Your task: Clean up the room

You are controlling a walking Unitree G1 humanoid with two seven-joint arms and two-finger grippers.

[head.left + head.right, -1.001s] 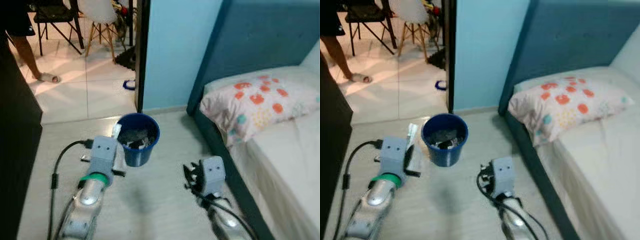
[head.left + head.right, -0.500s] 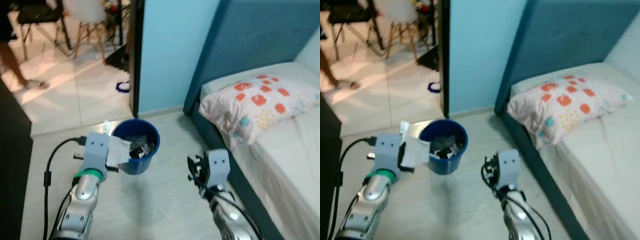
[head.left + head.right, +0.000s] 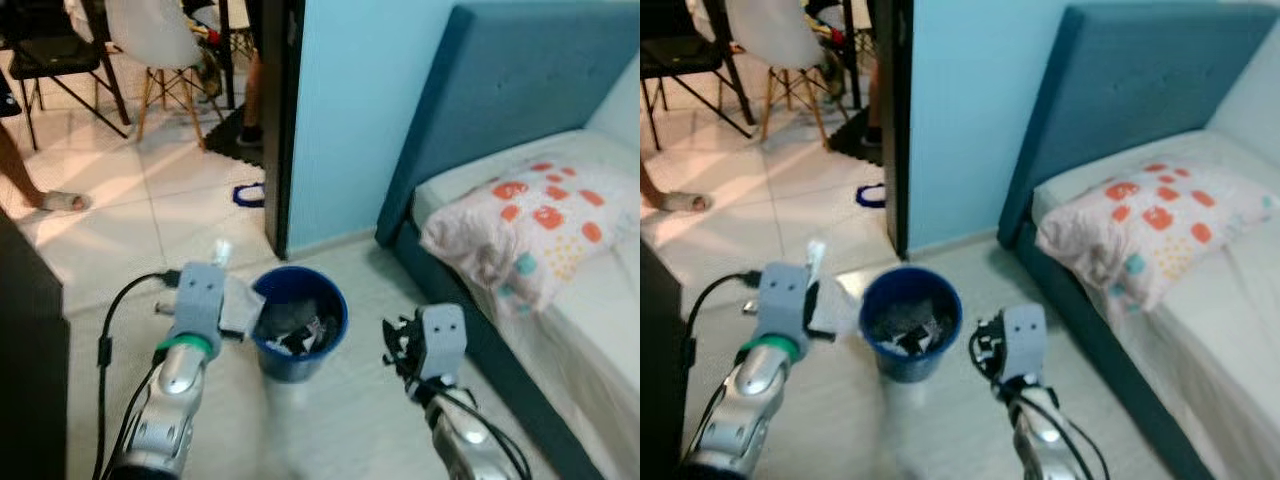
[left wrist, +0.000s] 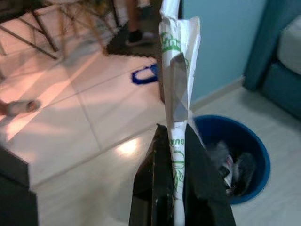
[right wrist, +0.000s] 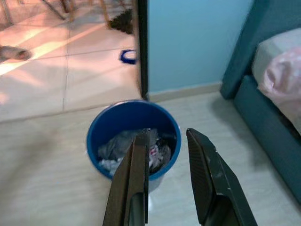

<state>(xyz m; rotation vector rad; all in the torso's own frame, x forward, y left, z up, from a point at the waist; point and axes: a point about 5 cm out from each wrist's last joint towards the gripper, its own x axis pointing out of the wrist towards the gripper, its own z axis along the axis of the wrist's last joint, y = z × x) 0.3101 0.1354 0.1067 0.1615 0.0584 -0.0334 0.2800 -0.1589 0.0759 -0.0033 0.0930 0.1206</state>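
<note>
Above the pale floor, the left pincer [image 4: 175, 155] is clamped on a crumpled white paper wrapper with green print [image 4: 178, 70], holding it upright just beside the rim of the round blue plastic waste bin [image 3: 298, 335] — not over its mouth. That bin, already holding dark scraps, stands between the two arms. On the other side of it the right pincer [image 5: 167, 155] hangs with its fingers spread apart, gripping nothing — near the dark blue bed frame [image 3: 440, 265].
</note>
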